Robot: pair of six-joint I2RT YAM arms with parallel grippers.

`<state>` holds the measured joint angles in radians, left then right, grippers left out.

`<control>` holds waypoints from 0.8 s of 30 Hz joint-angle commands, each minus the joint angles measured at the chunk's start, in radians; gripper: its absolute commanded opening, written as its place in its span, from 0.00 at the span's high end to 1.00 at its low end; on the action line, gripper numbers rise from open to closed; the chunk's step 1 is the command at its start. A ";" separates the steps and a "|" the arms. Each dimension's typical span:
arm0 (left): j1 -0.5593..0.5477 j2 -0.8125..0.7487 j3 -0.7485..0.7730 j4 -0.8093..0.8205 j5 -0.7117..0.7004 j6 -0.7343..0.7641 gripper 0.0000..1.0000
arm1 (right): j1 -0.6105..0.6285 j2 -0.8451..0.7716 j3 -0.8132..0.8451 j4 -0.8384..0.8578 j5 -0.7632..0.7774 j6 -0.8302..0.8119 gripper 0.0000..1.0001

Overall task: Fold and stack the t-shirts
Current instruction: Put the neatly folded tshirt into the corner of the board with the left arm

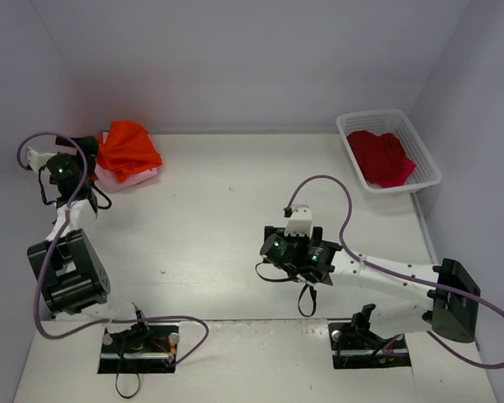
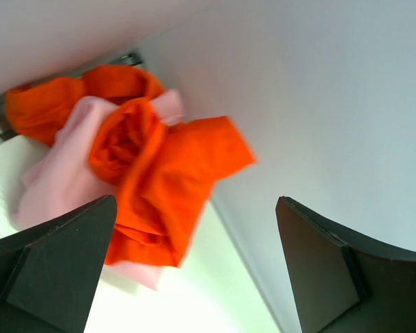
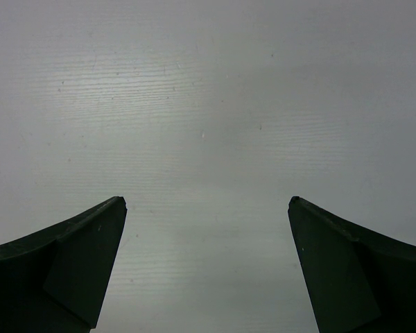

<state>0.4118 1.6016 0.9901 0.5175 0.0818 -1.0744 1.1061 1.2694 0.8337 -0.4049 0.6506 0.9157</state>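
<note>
Left claw [image 2: 197,201], wide and empty, faces the orange t-shirt [image 2: 173,173] heaped on the pink t-shirt [image 2: 55,173]. Right claw [image 3: 206,200] gapes wide over the table [image 3: 208,104]; the crimson t-shirt [image 1: 380,157] lies in the basket [image 1: 427,155].

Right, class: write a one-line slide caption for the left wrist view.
Open left gripper faces an orange t-shirt crumpled on top of a pink t-shirt.

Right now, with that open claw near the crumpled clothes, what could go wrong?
The orange shirt lies bunched on the pink shirt, so the open left gripper might pinch both and drag them together. They sit close to the wall, so the gripper could bump it. The red shirt lies in the basket; lifting it might snag and drag the basket along.
</note>
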 commanded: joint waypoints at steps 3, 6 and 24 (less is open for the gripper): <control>-0.030 -0.216 0.081 -0.128 0.090 0.001 0.07 | 0.000 0.018 0.074 0.003 0.060 -0.008 0.00; -0.079 -0.311 0.033 -0.221 0.110 0.010 0.07 | -0.003 0.044 0.123 0.009 0.073 -0.043 0.00; -0.226 -0.034 0.232 -0.004 0.328 0.082 0.07 | 0.005 -0.146 0.127 0.009 0.069 -0.061 0.00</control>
<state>0.1833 1.5082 1.1007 0.3695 0.3355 -1.0206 1.1069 1.1816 0.9825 -0.4026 0.6712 0.8272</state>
